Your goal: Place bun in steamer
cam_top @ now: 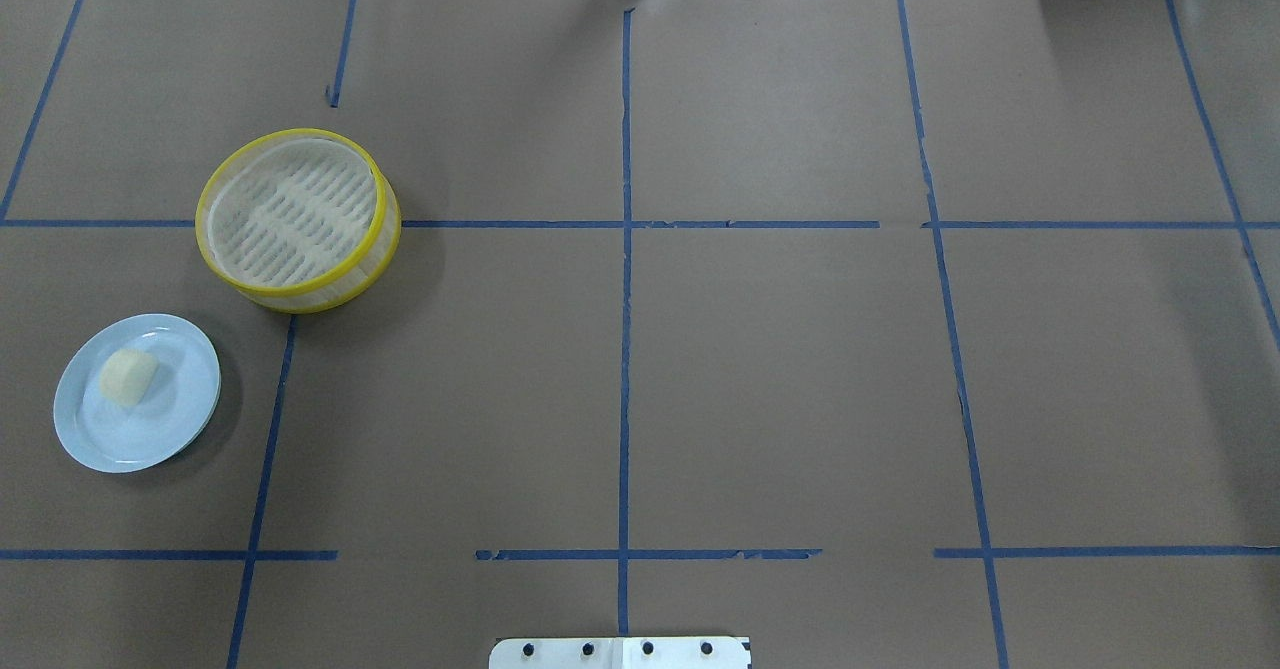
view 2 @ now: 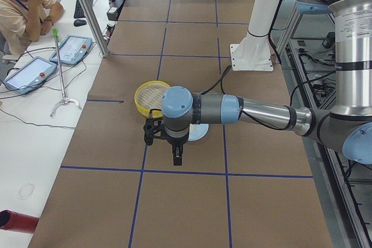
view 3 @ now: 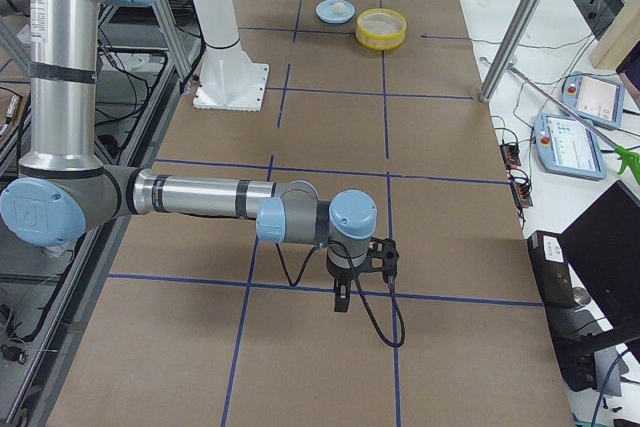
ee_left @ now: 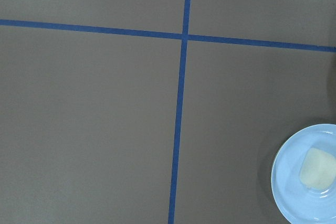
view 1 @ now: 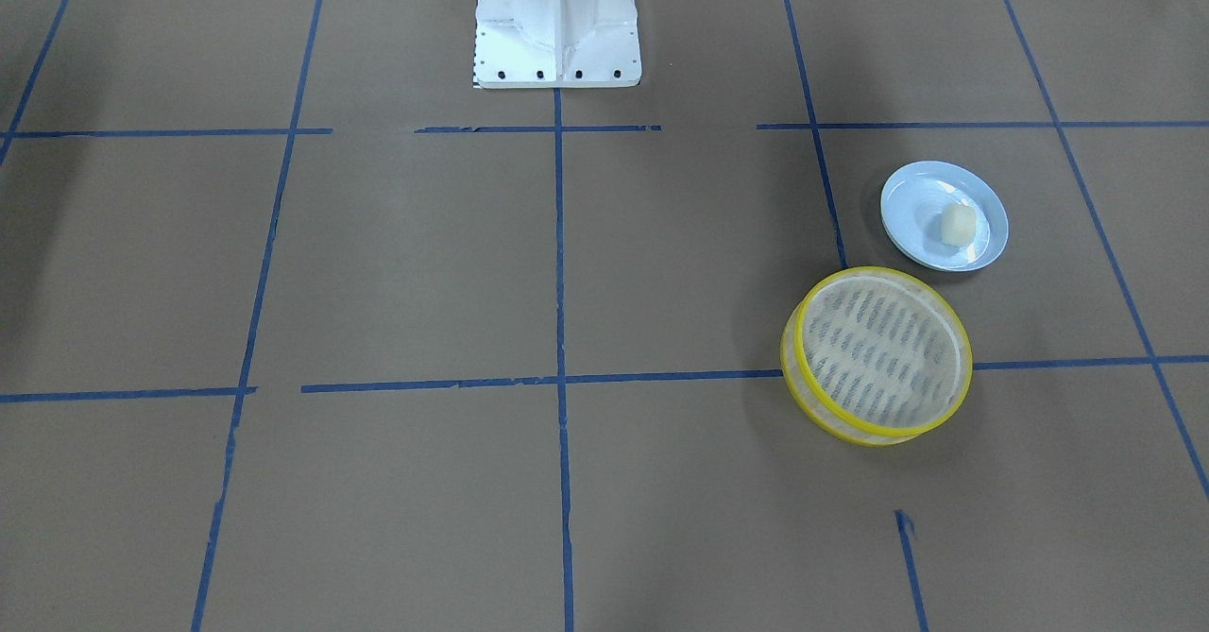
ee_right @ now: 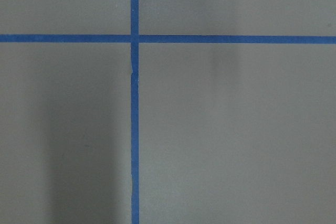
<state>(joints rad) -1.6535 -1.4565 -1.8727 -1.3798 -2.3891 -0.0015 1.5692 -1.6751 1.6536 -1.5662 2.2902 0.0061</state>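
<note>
The bun point(view 1: 955, 224) is a small cream-white lump lying on a pale blue plate point(view 1: 921, 202). It also shows in the overhead view point(cam_top: 128, 377) and at the lower right of the left wrist view point(ee_left: 316, 168). The steamer point(view 1: 876, 349), a round basket with yellow rims and a slatted floor, stands empty beside the plate point(cam_top: 130, 429), farther from the robot's base point(cam_top: 290, 211). My left gripper point(view 2: 176, 158) hangs above the table near the plate, shown only in the left side view. My right gripper point(view 3: 342, 297) hangs far from both. I cannot tell whether either is open or shut.
The table is covered in brown paper with a grid of blue tape lines point(cam_top: 625, 349). The white robot base point(view 1: 557, 23) stands at mid-table on the robot's side. An operator point(view 2: 23, 4) sits beyond the far edge with tablets point(view 2: 72, 49).
</note>
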